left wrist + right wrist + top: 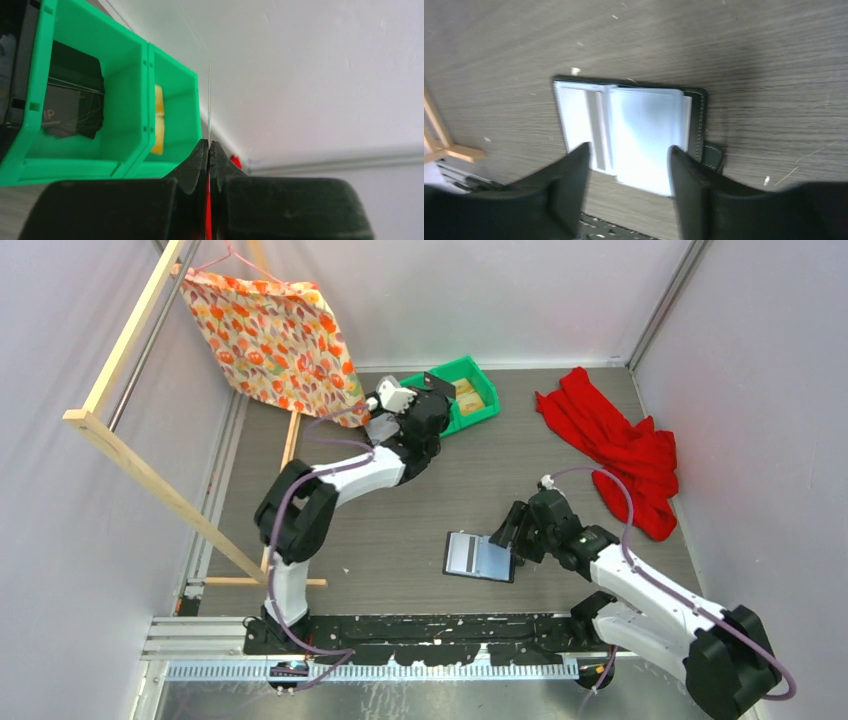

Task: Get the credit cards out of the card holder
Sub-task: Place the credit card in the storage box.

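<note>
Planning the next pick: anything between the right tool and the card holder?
Nothing visible. The right tool is open and aimed straight at the card holder, which lies spread open on the table, with no object between them.

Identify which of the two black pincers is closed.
The left arm's pincer, beside the green plastic bin, is clamped shut on a thin black plastic card seen edge-on; the right arm's pincer stands open over the black bifold wallet.

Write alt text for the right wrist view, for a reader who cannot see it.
The right tool, open, is poised over the card holder, which lies opened flat on the grey wood-grain table, pale glossy sleeves facing up.
</note>
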{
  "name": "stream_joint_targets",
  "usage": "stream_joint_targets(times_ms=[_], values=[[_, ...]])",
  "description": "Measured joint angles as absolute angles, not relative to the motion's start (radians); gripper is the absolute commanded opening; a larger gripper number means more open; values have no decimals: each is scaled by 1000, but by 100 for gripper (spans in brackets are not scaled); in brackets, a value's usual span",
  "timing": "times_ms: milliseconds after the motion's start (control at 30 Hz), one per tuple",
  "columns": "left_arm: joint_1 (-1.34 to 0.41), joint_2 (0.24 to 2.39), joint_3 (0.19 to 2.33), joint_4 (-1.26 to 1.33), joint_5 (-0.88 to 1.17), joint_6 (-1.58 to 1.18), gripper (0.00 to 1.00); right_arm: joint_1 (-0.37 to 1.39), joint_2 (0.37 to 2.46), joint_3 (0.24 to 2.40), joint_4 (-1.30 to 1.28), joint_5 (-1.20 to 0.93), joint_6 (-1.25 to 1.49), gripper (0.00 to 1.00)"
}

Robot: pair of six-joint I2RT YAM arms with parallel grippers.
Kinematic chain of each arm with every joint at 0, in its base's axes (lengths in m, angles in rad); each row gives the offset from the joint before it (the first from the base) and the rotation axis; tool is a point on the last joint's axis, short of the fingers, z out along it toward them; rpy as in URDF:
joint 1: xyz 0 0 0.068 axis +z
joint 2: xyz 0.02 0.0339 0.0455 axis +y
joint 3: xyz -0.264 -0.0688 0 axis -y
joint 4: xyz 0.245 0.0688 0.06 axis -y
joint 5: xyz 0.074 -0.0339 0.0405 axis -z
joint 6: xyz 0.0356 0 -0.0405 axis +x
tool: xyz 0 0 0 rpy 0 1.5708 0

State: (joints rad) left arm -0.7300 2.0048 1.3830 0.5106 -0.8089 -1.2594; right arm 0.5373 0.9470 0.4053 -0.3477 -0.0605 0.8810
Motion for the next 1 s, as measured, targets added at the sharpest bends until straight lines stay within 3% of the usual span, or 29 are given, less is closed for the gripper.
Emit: stream_joint_targets(times_ms=[33, 67, 300, 533, 767, 1000], values=[[-728, 1975, 1383, 461, -767, -1233, 1, 537, 929, 427, -374, -54, 872, 95], [-723, 1933, 1390, 373, -717, -1203, 1, 537, 912, 451, -396, -49, 866, 99], [-602, 1699, 1489, -128, -206, -1012, 0, 494, 817, 658, -471, -56, 789, 100], [-430, 1529, 1372, -472, 325, -728, 1, 341, 834, 705, -398, -304, 799, 100], [-423, 1520, 1264, -541, 744, -646, 1, 321, 986, 662, 17, -579, 1021, 99], [-419, 1520, 1246, -422, 986, -677, 1, 359, 1136, 656, 274, -698, 1130, 99]])
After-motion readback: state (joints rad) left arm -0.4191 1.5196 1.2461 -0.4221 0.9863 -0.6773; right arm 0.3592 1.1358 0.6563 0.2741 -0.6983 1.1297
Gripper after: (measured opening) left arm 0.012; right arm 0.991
